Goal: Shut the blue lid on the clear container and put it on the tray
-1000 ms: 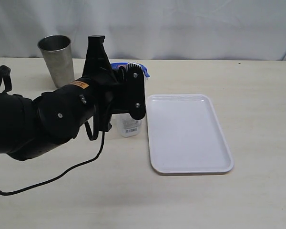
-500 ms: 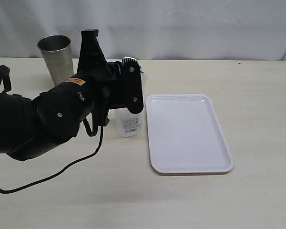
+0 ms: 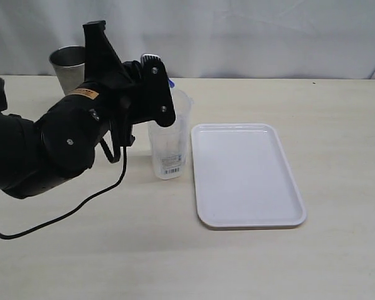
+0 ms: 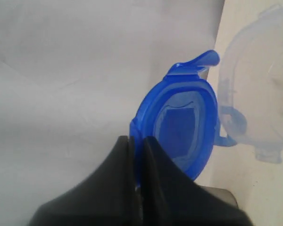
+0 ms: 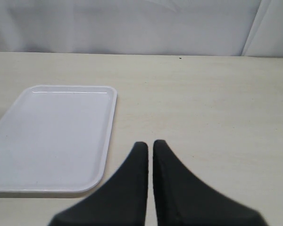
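My left gripper (image 4: 137,141) is shut on the rim of the blue lid (image 4: 179,125), which hangs in the air with its underside facing the wrist camera. In the exterior view the left gripper (image 3: 157,75) is above and just left of the clear container (image 3: 170,134); only a sliver of the lid (image 3: 170,83) shows behind it. The container stands upright with an uncovered mouth, close to the left edge of the white tray (image 3: 247,175). My right gripper (image 5: 150,143) is shut on nothing, high over the table beside the tray (image 5: 52,136).
A grey steel cup (image 3: 67,62) stands at the back left, partly behind my left arm. A black cable (image 3: 81,209) trails from that arm across the table in front. A white curtain closes off the back.
My left arm has moved up and to the left with the lid, uncovering the container's open mouth. The container, tray and right gripper have not moved.
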Controlling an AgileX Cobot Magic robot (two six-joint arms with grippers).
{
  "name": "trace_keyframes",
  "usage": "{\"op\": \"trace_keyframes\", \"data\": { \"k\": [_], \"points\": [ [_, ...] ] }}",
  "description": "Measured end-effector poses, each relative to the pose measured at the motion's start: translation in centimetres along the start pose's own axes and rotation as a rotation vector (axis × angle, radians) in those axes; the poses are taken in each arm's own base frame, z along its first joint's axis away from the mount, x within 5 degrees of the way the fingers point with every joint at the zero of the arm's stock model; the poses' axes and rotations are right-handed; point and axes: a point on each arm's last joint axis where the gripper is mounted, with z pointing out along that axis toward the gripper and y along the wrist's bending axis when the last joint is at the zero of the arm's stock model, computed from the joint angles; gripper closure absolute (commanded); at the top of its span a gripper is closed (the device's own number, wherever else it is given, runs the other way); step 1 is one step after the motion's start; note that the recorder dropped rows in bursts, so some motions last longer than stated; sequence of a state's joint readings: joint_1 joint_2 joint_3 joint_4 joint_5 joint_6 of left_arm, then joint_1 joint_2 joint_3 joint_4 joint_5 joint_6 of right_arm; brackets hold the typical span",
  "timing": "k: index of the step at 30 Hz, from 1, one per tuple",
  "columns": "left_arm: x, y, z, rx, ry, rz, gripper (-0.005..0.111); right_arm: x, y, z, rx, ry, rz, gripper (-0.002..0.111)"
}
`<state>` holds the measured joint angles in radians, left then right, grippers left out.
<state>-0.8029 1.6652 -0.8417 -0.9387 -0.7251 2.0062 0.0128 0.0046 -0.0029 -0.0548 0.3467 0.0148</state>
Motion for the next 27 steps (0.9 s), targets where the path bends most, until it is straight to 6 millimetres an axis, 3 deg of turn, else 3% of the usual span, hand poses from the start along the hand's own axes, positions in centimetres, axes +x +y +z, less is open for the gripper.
{"op": "trace_keyframes", "data": {
  "k": [11, 20, 27],
  "points": [
    [0.6, 2.5, 1.3, -0.084, 0.008, -0.118, 0.107, 0.0, 0.0, 0.0, 0.000, 0.000, 0.000, 0.104],
    [-2.2, 1.8, 0.0, -0.073, -0.093, -0.089, 0.107, 0.0, 0.0, 0.0, 0.000, 0.000, 0.000, 0.104],
    [-2.8, 1.5, -0.2, -0.047, -0.118, -0.080, 0.107, 0.0, 0.0, 0.0, 0.000, 0.000, 0.000, 0.104]
  ]
}}
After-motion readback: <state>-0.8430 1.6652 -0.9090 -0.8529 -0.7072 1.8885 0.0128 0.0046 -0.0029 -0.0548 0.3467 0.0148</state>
